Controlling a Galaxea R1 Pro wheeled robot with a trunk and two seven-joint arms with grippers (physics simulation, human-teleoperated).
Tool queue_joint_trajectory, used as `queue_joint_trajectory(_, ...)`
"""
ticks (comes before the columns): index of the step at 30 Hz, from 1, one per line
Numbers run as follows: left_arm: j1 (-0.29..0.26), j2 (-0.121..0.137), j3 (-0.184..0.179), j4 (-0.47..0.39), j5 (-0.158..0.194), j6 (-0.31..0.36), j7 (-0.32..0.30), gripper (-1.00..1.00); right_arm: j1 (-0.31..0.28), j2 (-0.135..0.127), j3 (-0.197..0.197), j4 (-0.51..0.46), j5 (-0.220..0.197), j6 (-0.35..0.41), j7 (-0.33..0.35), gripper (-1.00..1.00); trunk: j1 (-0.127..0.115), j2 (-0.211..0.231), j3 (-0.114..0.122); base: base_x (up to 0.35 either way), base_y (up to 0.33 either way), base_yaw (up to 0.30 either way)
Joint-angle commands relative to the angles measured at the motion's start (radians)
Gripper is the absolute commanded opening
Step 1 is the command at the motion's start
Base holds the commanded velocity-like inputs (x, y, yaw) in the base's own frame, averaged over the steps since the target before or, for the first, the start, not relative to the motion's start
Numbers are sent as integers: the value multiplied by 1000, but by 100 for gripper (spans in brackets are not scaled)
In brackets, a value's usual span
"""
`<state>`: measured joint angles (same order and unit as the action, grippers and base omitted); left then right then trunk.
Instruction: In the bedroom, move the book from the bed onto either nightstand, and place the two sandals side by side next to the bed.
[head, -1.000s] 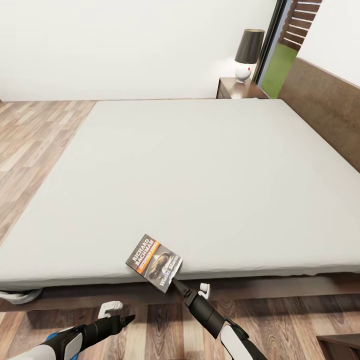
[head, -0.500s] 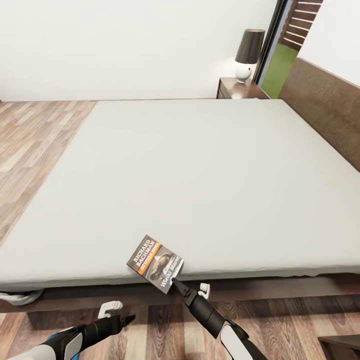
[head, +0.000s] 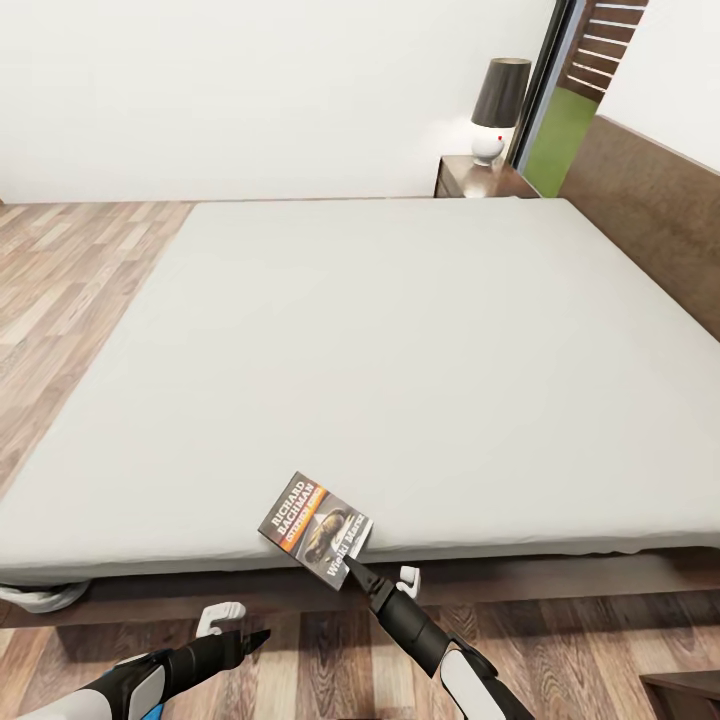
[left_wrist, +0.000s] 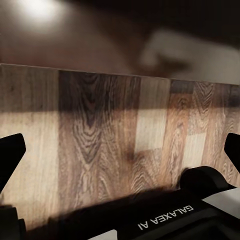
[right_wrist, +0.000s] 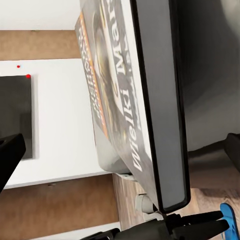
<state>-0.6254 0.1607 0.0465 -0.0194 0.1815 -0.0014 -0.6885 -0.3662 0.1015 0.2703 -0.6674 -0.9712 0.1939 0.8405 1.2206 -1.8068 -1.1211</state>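
A lamp (head: 496, 108) stands on the far nightstand (head: 480, 178), well beyond the wide grey bed (head: 400, 340). The book (head: 314, 527) lies at the mattress's near edge, cover reading "RICHARD BACHMAN". The right gripper (head: 352, 569) is open around its corner; neither finger touches it. The left gripper (head: 262, 636) hangs over plank floor (left_wrist: 100, 150), fingers spread; "GALAXEA AI" marks the arm.

1. the bed (head: 400, 340) has a smooth, matt pale grey cloth mattress on a dark wood frame.
2. the floor (head: 60, 270) is grained wood planking with a slight sheen.
3. the book (head: 315, 525) has a printed paper cover, faintly glossy.
4. the nightstand (head: 480, 178) is dark wood with a glossy top.
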Motion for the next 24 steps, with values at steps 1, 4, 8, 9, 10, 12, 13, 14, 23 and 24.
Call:
queue_joint_trajectory(1,0,0,4,1,-1,0,-4,100,0,0,1,0,-11,9,2,100,0,0,-1,0,0,0)
queue_joint_trajectory(4,0,-1,4,1,-1,0,-4,100,0,0,1,0,-11,9,2,100,0,0,-1,0,0,0)
queue_joint_trajectory(8,0,-1,4,1,-1,0,-7,100,0,0,1,1,-11,9,2,100,0,0,-1,0,0,0)
queue_joint_trajectory(9,0,-1,4,1,-1,0,-8,100,0,0,1,1,-11,9,2,100,0,0,-1,0,0,0)
queue_joint_trajectory(10,0,-1,4,1,-1,0,-8,100,0,0,1,1,-11,10,2,100,0,0,-1,0,0,0)
queue_joint_trajectory(12,0,-1,4,1,-1,0,-7,100,0,0,1,1,-11,10,2,100,0,0,-1,0,0,0)
queue_joint_trajectory(13,0,-1,4,1,-1,0,-6,100,0,0,1,1,-11,9,2,100,0,0,-1,0,0,0)
queue_joint_trajectory(14,0,-1,4,1,-1,0,-6,100,0,0,1,1,-11,10,2,100,0,0,-1,-18,0,0)
queue_joint_trajectory(23,0,-1,4,1,-1,0,-4,100,0,0,1,1,-11,9,2,100,0,0,-1,-50,0,0)
queue_joint_trajectory(24,0,-1,4,1,-1,0,-4,100,0,0,1,1,-11,10,2,100,0,0,-1,-8,0,0)
